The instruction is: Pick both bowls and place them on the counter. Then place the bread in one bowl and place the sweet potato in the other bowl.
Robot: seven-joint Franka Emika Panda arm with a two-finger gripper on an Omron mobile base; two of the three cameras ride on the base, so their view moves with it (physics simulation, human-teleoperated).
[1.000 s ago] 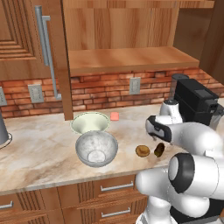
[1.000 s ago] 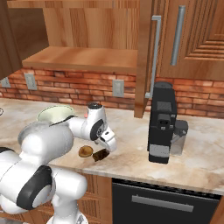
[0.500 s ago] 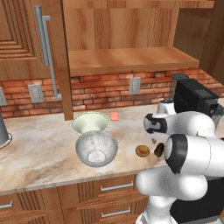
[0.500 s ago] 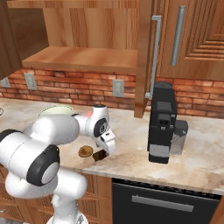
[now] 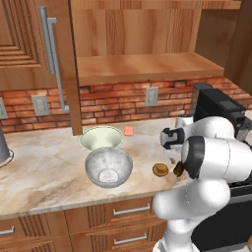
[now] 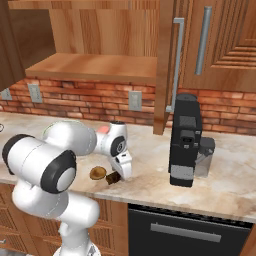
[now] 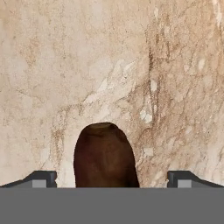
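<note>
Both bowls stand on the counter [image 5: 44, 167]: the cream-white bowl [image 5: 101, 138] at the back, the grey stone-look bowl [image 5: 108, 166] in front of it, touching it. Right of them lies the tan bread [image 5: 160, 170] [image 6: 98, 173]. Next to it is the dark sweet potato [image 5: 178, 170] [image 6: 113, 178] [image 7: 105, 157], partly hidden by my arm in the left base view. My gripper [image 6: 124, 170] [image 7: 112, 179] points down just above the sweet potato, open, one fingertip [image 7: 41, 178] on each side of it.
A pink square [image 5: 129, 130] lies by the brick wall behind the bowls. A black coffee machine [image 6: 186, 140] stands on the counter to the right of my hand. A wooden shelf [image 5: 142, 66] hangs above. Bare marbled counter stretches left of the bowls.
The arm's big links have swung round near the counter's edge while the hand stays over the sweet potato. Bowls, bread and sweet potato have not moved.
</note>
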